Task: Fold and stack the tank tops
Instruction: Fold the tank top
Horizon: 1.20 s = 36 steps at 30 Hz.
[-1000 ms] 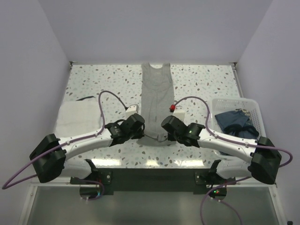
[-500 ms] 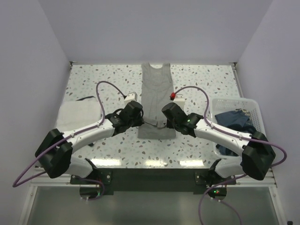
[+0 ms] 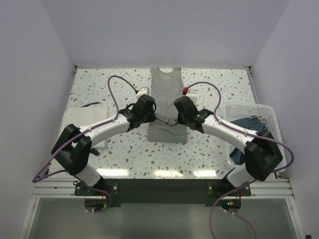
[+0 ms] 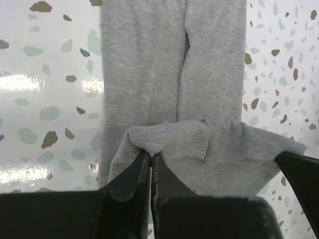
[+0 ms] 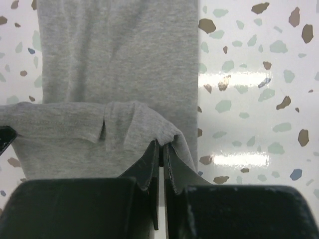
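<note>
The grey top [image 3: 167, 92] runs lengthwise down the middle of the worktop [image 3: 99, 89], straps far, and the left gripper [image 4: 150, 155] and right gripper [image 5: 160, 145], each clamped on a near hem corner, hold that hem raised, the straps straight ahead of both.

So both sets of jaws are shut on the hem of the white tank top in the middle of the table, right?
No, it is the grey tank top, not a white one. Both wrist views show its hem pinched in shut jaws. The rest holds.
</note>
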Each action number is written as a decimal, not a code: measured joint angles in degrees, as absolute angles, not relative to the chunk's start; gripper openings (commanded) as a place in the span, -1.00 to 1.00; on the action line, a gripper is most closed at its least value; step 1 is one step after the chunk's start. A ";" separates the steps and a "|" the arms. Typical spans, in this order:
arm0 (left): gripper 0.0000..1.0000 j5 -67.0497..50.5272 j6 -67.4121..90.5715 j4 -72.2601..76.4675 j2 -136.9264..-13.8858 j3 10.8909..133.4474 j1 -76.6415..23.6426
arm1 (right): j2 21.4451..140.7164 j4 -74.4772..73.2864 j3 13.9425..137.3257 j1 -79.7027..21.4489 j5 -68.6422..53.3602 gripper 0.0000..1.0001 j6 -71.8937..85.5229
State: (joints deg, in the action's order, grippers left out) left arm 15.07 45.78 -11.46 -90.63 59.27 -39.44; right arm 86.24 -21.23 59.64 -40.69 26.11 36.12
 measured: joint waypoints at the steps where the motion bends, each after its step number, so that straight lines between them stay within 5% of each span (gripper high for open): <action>1: -1.00 15.03 45.67 -11.40 -91.37 59.96 -39.18 | 86.87 -21.08 60.18 -40.05 25.85 -1.00 35.88; 32: -1.00 11.11 42.17 -10.37 -111.18 76.71 -30.57 | 105.75 -16.12 74.08 -28.56 17.45 -1.00 33.41; 36: -0.87 10.48 42.17 -10.31 -113.51 78.11 -29.80 | 108.12 -15.66 75.11 -27.33 16.34 -0.92 33.34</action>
